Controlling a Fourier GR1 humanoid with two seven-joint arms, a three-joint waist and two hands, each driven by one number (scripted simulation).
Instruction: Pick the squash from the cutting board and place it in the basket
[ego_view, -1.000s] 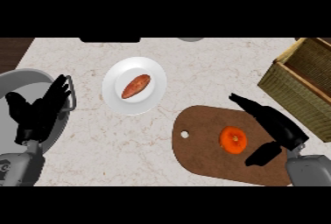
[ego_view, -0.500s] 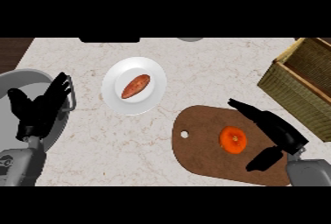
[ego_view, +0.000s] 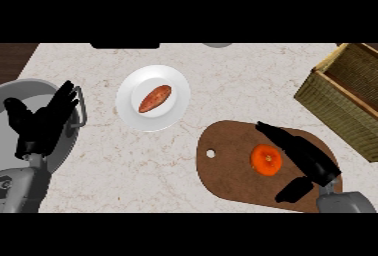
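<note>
Far left: a grey pot (ego_view: 33, 89) sits at the counter's edge, partly cut off by the view, with a thin handle loop on its right side. The left hand (ego_view: 43, 125) shows over it, fingers straight and spread, pointing up and slightly right. It holds nothing.

Left of centre: a white plate (ego_view: 167, 75) on the pale marbled counter (ego_view: 244, 85). One sweet potato (ego_view: 154, 98) lies tilted in the plate's middle.

Right of centre, low: a brown cutting board (ego_view: 229, 172) with rounded ends, set at an angle, with a small hole near its left end. The squash (ego_view: 266, 159), round and orange, rests on the board about midway along it.

Just right of the squash: the right hand (ego_view: 316, 162), over the board. Its fingers are straight and held together, running up and left along the squash's right side. The thumb juts out lower down, below and to the right of the squash. The hand is not closed round it. Whether the fingers touch the squash is unclear.

Upper right: a woven basket (ego_view: 332, 107), partly out of view, well apart from the squash. Its near corner lies close to the board's upper end.
</note>
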